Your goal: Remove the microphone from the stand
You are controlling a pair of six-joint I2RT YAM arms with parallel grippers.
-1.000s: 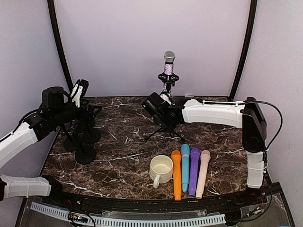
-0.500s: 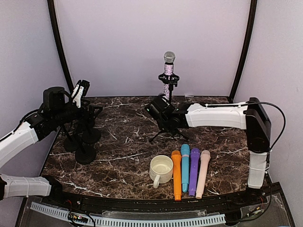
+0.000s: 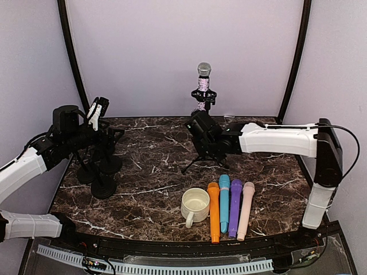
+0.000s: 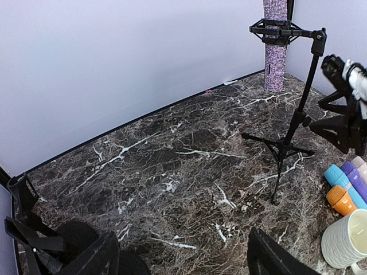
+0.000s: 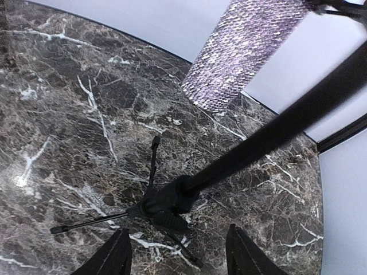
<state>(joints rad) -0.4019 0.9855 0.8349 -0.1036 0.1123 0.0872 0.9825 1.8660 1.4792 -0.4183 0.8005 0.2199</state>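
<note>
Right claw: the right gripper [image 5: 178,232] is released; its fingers [image 5: 117,255] stand apart with nothing between them.
Right claw's place: close beside the pole of the black metal tripod stand [image 3: 202,156], below the clip. I cannot tell whether it touches the pole.
Left claw: the left gripper [image 4: 180,249] is also released and empty, well to the left of the tripod stand and facing it.
Task's thing, place: the glittery silver-lilac cylindrical microphone [image 3: 203,81] sits upright at the top of the tripod stand, held through the black ring clip [image 4: 279,31].
Handling, judged: probably light and stiff. The sequin-like sleeve is bumpy, so pads should bite, though loose sequins might slide. The ring clip likely holds it by friction.
Where to take hold, judged: on the barrel [image 5: 243,51] just under the ring clip, or above it below the head, then draw along the barrel's own line.
Risk, judged: the tripod stand looks thin-legged and light; a sideways pull could tip it or lift it along.
Look: a silver mesh ball head on top and a sparkling straight barrel with a flat lower end hanging clear of the tripod stand's pole.
Around: a cream ribbed mug [image 3: 195,205] and four plastic toy microphones [image 3: 229,205] (orange, teal, purple, pink) lie in front of the tripod stand on the dark marble tabletop [image 3: 149,166].
</note>
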